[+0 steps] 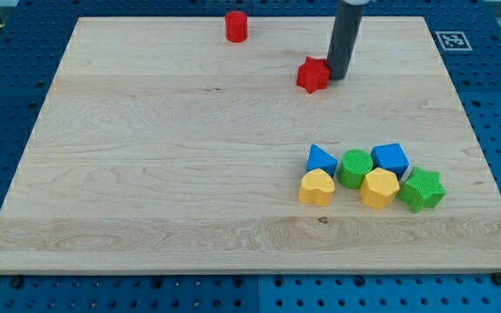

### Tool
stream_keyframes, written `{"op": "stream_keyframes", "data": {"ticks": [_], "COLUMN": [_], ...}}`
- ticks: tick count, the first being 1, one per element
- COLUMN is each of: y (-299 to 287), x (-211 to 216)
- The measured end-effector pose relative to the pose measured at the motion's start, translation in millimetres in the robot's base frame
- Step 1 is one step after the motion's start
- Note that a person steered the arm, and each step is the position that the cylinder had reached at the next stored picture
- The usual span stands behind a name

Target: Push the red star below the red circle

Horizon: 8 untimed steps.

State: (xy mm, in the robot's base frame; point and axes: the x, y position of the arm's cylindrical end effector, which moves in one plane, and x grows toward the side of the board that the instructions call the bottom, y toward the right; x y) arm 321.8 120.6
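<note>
The red star lies near the view's top, right of centre, on the wooden board. The red circle, a short cylinder, stands close to the board's top edge, up and to the left of the star. My tip is at the end of the dark rod, right beside the star's right side, touching or almost touching it.
A cluster of blocks sits at the lower right: a blue triangle, a green circle, a blue cube, a yellow heart, a yellow hexagon and a green star.
</note>
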Motion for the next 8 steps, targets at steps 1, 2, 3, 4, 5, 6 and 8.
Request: {"op": "stream_keyframes", "data": {"ticks": [1, 2, 3, 4, 5, 6, 8], "y": [4, 25, 25, 14, -15, -41, -77], "x": [3, 34, 57, 43, 18, 2, -5]}}
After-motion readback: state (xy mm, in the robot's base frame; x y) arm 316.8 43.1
